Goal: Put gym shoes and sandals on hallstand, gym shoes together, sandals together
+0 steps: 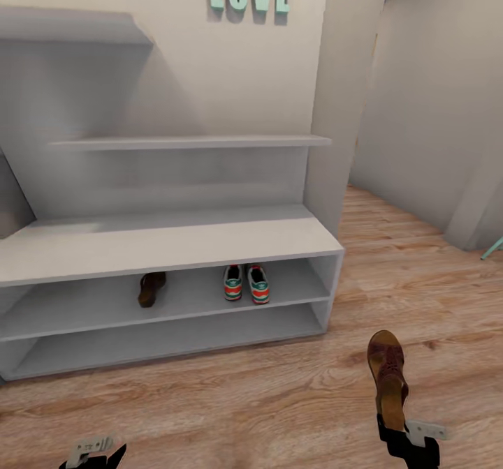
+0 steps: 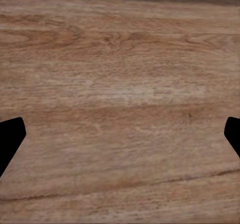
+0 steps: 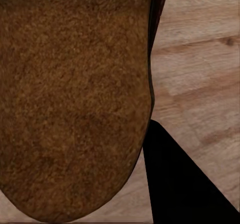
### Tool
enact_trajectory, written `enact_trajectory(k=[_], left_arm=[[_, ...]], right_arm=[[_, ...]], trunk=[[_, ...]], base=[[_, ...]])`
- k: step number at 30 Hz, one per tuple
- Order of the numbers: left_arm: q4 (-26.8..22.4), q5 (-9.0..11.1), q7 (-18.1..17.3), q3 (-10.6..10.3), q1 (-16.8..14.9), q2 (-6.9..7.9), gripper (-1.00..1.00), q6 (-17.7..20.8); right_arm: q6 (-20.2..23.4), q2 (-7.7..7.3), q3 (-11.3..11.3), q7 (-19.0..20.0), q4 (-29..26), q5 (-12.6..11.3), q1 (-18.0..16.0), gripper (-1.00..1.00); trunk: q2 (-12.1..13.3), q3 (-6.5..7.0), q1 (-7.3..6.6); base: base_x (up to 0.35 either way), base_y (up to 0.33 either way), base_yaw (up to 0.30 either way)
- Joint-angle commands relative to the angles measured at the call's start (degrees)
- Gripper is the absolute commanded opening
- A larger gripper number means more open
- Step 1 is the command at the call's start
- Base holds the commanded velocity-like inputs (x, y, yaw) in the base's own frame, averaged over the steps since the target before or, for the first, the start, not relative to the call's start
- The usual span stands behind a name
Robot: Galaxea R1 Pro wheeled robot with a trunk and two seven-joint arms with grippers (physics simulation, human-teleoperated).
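Shoe rack [image 1: 175,242] with both gym shoes [image 1: 246,283] side by side and one sandal [image 1: 150,287] on its upper tier. Right hand [image 1: 399,435] grips the second sandal [image 1: 388,378] above the corridor floor [image 1: 279,399], not yet placed; left hand [image 2: 120,139] open, empty.

Hallstand [image 1: 168,242], light grey: upper tier holds both gym shoes [image 1: 246,283] side by side, heels outward; one brown sandal [image 1: 151,287] at their 9 o'clock. Second sandal [image 1: 388,377] held above corridor floor [image 1: 244,399], at 4 o'clock.
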Motion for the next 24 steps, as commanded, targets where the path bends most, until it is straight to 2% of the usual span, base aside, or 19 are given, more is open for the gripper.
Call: enact_trajectory(k=[1,15,24], left_arm=[[0.1,-0.5,-0.3,0.5,0.0,-0.04,1.0,-0.3],[0.1,-0.5,-0.3,0.5,0.1,-0.05,1.0,-0.3],[0.1,-0.5,-0.3,0.5,0.1,-0.05,1.0,-0.3]], right_arm=[[-0.2,0.01,-0.5,0.2,0.1,0.2,0.0,-1.0],[-0.2,0.14,-0.5,0.2,0.4,0.2,0.0,-1.0],[-0.2,0.17,-0.4,0.2,0.4,0.2,0.0,-1.0]], trunk=[[0.0,-0.05,-0.01],[0.0,-0.05,-0.01],[0.0,-0.05,-0.01]], base=[[0.0,0.306,0.0],[-0.022,0.307,0.0],[-0.179,0.265,0.0]])
